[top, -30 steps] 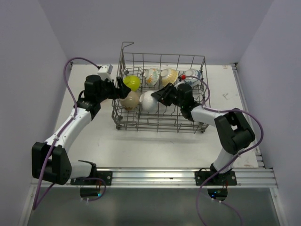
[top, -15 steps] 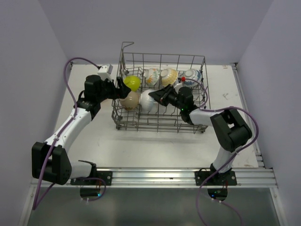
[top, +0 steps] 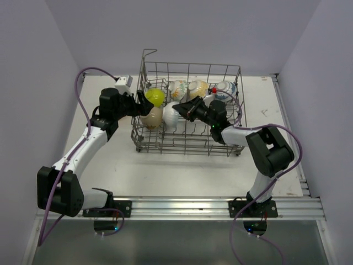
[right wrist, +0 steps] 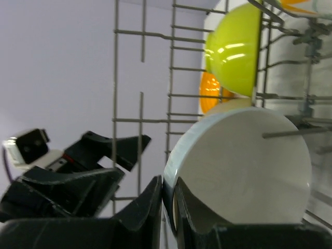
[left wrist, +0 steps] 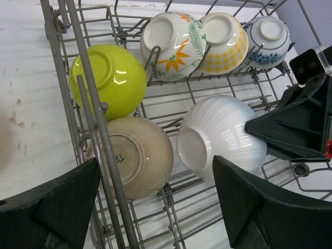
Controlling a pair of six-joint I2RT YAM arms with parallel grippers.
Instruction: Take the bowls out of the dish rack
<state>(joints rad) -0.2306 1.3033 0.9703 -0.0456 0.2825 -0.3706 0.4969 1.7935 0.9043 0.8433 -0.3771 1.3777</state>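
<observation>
The grey wire dish rack (top: 190,65) stands mid-table with several bowls in it. My right gripper (top: 181,110) reaches in from the right and is shut on the rim of the plain white bowl (top: 170,116); its jaws (right wrist: 168,187) pinch the bowl's (right wrist: 244,161) edge. My left gripper (top: 144,102) hangs open at the rack's left wall, its fingers (left wrist: 155,171) straddling the wall wires above the beige bowl (left wrist: 132,155). Beside that bowl sits the lime-yellow bowl (left wrist: 106,78). A floral bowl (left wrist: 171,44), an orange-yellow dotted one (left wrist: 223,41) and a blue-patterned one (left wrist: 270,36) line the back row.
Upright tines and wall wires surround every bowl. A raised wire loop (top: 148,53) stands at the rack's back left corner. Bare white table (top: 110,165) lies left of and in front of the rack. Lilac walls enclose the table on three sides.
My right gripper has moved left and shut on the white bowl's rim, and the bowl has shifted slightly left. The left arm has stayed put and open.
</observation>
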